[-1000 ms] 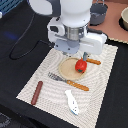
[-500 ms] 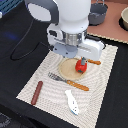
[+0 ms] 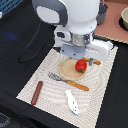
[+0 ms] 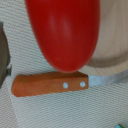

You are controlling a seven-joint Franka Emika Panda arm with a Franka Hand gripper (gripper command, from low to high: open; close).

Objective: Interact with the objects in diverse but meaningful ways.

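The hand is open; the red tomato ball (image 3: 80,65) looks light, smooth, slip-prone; grip across its middle.

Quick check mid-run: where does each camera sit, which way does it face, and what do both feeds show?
Exterior view: off the arm, raised, looking down on the woven placemat; shows the white arm and wrist above the round tan plate.
Wrist view: on the wrist, facing down close; a gripper finger visible at the left edge.
Shared: red tomato-like ball, plate; likely the wooden-handled knife.
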